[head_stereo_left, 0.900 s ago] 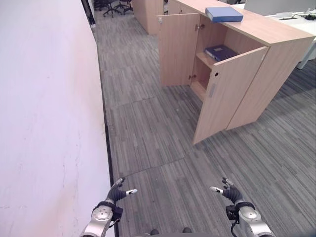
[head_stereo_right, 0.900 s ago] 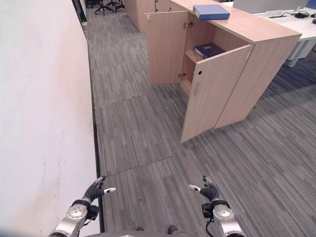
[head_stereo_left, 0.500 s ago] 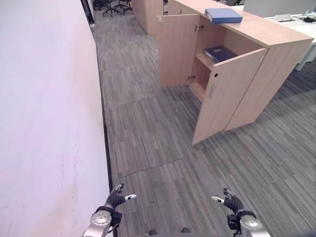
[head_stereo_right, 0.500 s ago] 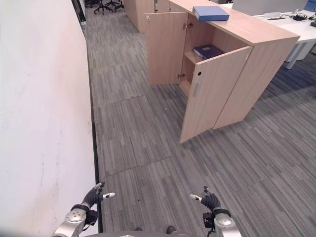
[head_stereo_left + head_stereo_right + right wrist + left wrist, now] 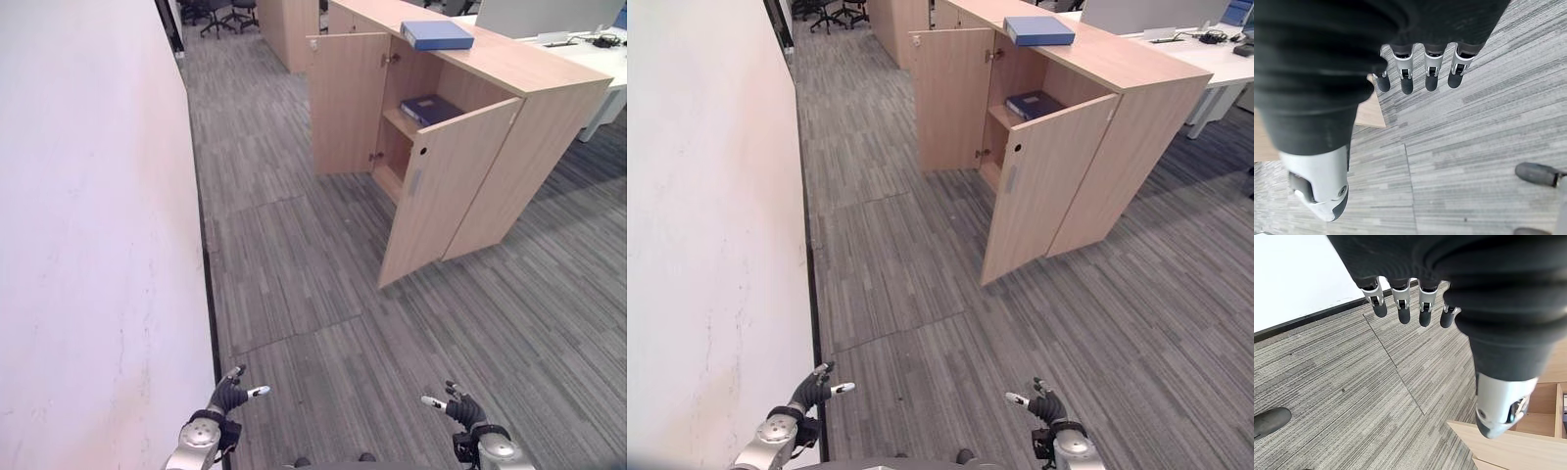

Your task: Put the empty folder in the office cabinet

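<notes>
Grey striped carpet floor [image 5: 294, 264] runs from six o'clock up to twelve. A white wall [image 5: 88, 245] takes the whole nine o'clock side, a dark skirting strip [image 5: 208, 294] at its foot. Black office chairs [image 5: 217, 12] stand far off at twelve o'clock. At two o'clock sits a white worktop [image 5: 600, 59], cables lying on it.

Cabinet [image 5: 509, 127] far end cut off by frame edge; dark folder [image 5: 432, 108] on shelf partly hidden behind near door [image 5: 441, 186]; folder contents untellable.
</notes>
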Motion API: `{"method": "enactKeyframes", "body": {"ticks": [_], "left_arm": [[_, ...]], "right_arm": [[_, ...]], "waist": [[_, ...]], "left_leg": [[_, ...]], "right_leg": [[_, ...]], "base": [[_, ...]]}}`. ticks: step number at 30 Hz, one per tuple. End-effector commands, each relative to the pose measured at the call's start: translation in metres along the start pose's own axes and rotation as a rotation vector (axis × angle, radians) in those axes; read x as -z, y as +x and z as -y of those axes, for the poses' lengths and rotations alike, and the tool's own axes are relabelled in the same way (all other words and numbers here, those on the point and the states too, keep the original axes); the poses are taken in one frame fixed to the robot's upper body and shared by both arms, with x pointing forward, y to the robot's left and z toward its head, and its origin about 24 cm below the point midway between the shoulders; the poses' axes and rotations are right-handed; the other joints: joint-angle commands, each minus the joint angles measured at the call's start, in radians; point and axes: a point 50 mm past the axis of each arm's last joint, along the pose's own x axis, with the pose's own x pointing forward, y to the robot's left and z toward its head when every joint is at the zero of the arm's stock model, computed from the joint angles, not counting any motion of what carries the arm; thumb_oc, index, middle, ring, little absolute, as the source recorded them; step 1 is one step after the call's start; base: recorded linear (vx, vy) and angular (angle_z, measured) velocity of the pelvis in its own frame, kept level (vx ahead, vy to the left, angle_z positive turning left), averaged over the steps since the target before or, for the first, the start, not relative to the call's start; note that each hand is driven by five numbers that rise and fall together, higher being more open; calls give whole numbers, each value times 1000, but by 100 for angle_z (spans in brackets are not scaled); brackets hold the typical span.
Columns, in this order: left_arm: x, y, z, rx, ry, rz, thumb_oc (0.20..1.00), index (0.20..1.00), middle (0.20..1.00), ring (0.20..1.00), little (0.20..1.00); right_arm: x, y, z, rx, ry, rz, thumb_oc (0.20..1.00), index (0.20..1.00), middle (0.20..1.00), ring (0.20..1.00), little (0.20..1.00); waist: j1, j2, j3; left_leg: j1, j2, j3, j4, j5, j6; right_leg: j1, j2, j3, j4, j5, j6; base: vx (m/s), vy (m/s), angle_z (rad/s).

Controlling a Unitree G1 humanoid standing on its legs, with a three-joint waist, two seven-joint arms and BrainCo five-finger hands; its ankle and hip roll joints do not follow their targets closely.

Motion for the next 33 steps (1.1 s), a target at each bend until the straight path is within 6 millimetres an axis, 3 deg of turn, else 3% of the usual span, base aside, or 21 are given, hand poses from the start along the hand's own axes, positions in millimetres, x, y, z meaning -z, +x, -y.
{"method": "enactKeyframes", "body": {"ticks": [1,4,5,6,7,11,12,14,18,21,22,25,27,31,32,33], "left_arm": [[-17,8,-15,-45,-26,44,1000,1000,1000,1000,1000],[-27,10,-16,-46,-44,76,1000,1000,1000,1000,1000],[-27,11,-16,-46,-44,76,1000,1000,1000,1000,1000],[-30,11,-13,-44,-55,86,1000,1000,1000,1000,1000],[-31,11,-10,-40,-58,97,1000,1000,1000,1000,1000],[-30,10,-11,-41,-57,97,1000,1000,1000,1000,1000],[-34,11,-12,-47,-56,102,1000,1000,1000,1000,1000],[-36,12,-14,-57,-54,106,1000,1000,1000,1000,1000],[-32,12,-18,-80,-63,92,1000,1000,1000,1000,1000],[-30,12,-18,-83,-65,88,1000,1000,1000,1000,1000],[-27,11,-21,-94,-78,77,1000,1000,1000,1000,1000],[-25,11,-21,-94,-77,67,1000,1000,1000,1000,1000],[-23,10,-23,-92,-62,61,1000,1000,1000,1000,1000],[-22,10,-26,-85,-24,52,1000,1000,1000,1000,1000],[-22,10,-26,-85,-24,52,1000,1000,1000,1000,1000],[-27,11,-30,-88,-14,66,1000,1000,1000,1000,1000]], "right_arm": [[-17,6,5,4,4,49,1000,1000,1000,1000,1000],[-23,7,11,22,7,73,1000,1000,1000,1000,1000],[-23,7,11,22,7,74,1000,1000,1000,1000,1000],[-23,7,13,28,0,66,1000,1000,1000,1000,1000],[-23,8,16,37,0,61,1000,1000,1000,1000,1000],[-25,8,18,40,-4,68,1000,1000,1000,1000,1000],[-29,9,21,58,-2,78,1000,1000,1000,1000,1000],[-31,10,23,68,6,81,1000,1000,1000,1000,1000],[-27,10,25,76,21,62,1000,1000,1000,1000,1000],[-25,10,26,74,14,53,1000,1000,1000,1000,1000],[-20,9,25,71,16,32,1000,1000,1000,1000,1000],[-17,8,25,71,20,23,1000,1000,1000,1000,1000],[-11,8,18,55,45,0,1000,1000,1000,1000,1000],[-11,10,7,34,81,0,1000,1000,1000,1000,1000],[-11,10,7,34,82,0,1000,1000,1000,1000,1000],[-19,13,6,32,78,18,1000,1000,1000,1000,1000]], "waist": [[14,-25,35],[17,-45,77],[15,-44,77],[24,-51,96],[46,-58,96],[71,-48,86],[88,-42,94],[94,-46,100],[110,-42,85],[116,-40,80],[123,-34,57],[123,-35,47],[124,-50,12],[127,-88,-10],[128,-91,-12],[126,-88,-4]], "left_leg": [[-18,122,-13,59,-9,-113],[-138,149,-3,293,-18,-145],[-144,150,-7,302,-21,-146],[-197,137,-14,373,10,-137],[-268,98,-32,347,-2,-115],[-304,114,-46,241,68,-117],[-360,154,-43,174,110,-128],[-379,171,-48,139,121,-134],[-425,269,-86,40,185,-171],[-432,283,-81,40,196,-177],[-435,292,-61,38,216,-192],[-441,294,-43,45,235,-197],[-442,271,-3,96,260,-191],[-441,199,33,128,213,-142],[-443,198,35,129,212,-141],[-430,173,49,123,180,-104]], "right_leg": [[5,-66,25,39,-59,98],[15,-61,11,61,-80,68],[13,-60,8,61,-80,67],[28,-64,1,67,-88,60],[37,-71,7,74,-102,65],[59,-66,15,92,-143,71],[81,-61,29,115,-181,66],[90,-64,39,131,-206,65],[168,-91,113,164,-285,84],[193,-100,120,160,-299,90],[225,-129,126,148,-309,110],[232,-146,119,149,-311,121],[217,-195,116,167,-279,154],[148,-242,134,263,-90,203],[144,-245,136,264,-91,204],[78,-247,152,395,24,212]], "base": [[-98,-132,2],[-69,-162,13],[26,-97,16],[132,-66,14],[205,-52,13],[219,46,-6],[154,40,1],[225,71,7],[423,191,-31],[340,198,-46],[362,246,-7],[292,251,3],[371,328,7],[276,252,10],[199,229,21],[139,164,13]]}}
